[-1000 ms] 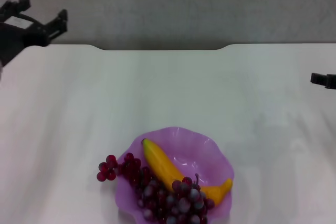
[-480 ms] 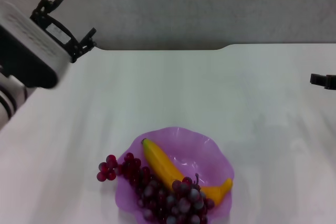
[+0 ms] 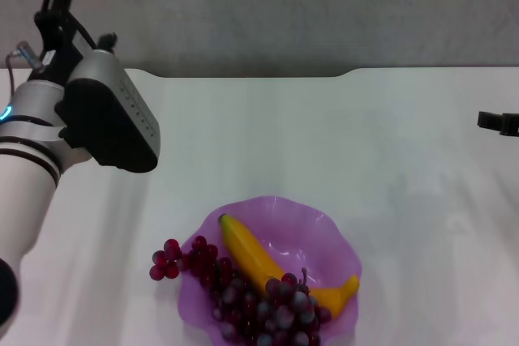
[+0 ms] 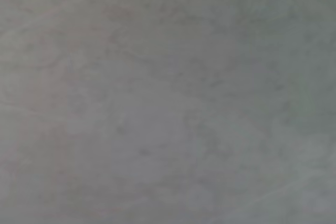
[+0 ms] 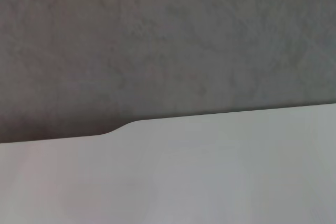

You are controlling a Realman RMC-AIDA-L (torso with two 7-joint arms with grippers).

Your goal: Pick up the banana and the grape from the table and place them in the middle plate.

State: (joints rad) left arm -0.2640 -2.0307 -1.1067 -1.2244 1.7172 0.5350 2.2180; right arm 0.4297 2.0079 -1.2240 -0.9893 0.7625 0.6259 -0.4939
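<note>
The banana [image 3: 250, 258] lies in the middle plate [image 3: 320, 232], a purple dish with a wavy rim near the front of the table [image 3: 324, 135]. The grape bunch [image 3: 259, 301] lies beside the banana in the plate, and one small cluster [image 3: 165, 261] hangs over the plate's left rim onto the table. My left gripper [image 3: 81, 15] is raised high at the far left, pointing level at the wall, open and empty, far from the plate. My right gripper [image 3: 499, 121] shows only as a dark tip at the right edge.
The table's notched far edge [image 5: 121, 127] runs below a grey wall [image 3: 284, 6]. My left arm's thick black and white forearm [image 3: 105, 123] hangs over the left part of the table. The left wrist view shows only grey wall [image 4: 168, 98].
My left gripper has turned a good way while staying in nearly the same place, and now points level at the wall. The fruit, the plate and the right gripper have not moved.
</note>
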